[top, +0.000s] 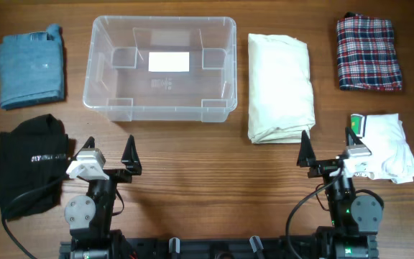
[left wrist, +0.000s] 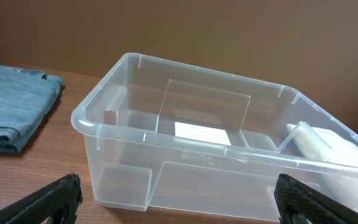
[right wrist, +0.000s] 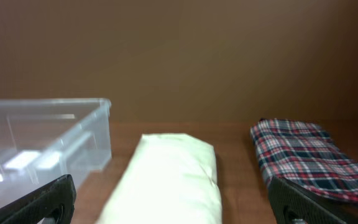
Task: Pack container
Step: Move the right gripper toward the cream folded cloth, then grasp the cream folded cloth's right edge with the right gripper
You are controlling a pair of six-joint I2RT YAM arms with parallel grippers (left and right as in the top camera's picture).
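The clear container (top: 113, 101) stands at the back centre-left of the table, with nothing inside but the white label on its bottom. It also shows in the left wrist view (left wrist: 166, 168) and at the left of the right wrist view (right wrist: 55, 134). My left gripper (top: 111, 152) is open and empty, in front of the container's near wall (left wrist: 179, 205). My right gripper (top: 329, 150) is open and empty, near the front end of a folded cream garment (top: 279, 86), which lies right of the container (right wrist: 166, 180).
Folded garments lie around: a blue one (top: 31, 68) back left (left wrist: 8, 112), a black one (top: 31, 173) front left, a plaid one (top: 367, 54) back right (right wrist: 306, 158), and a white one with a green tag (top: 385, 144) front right.
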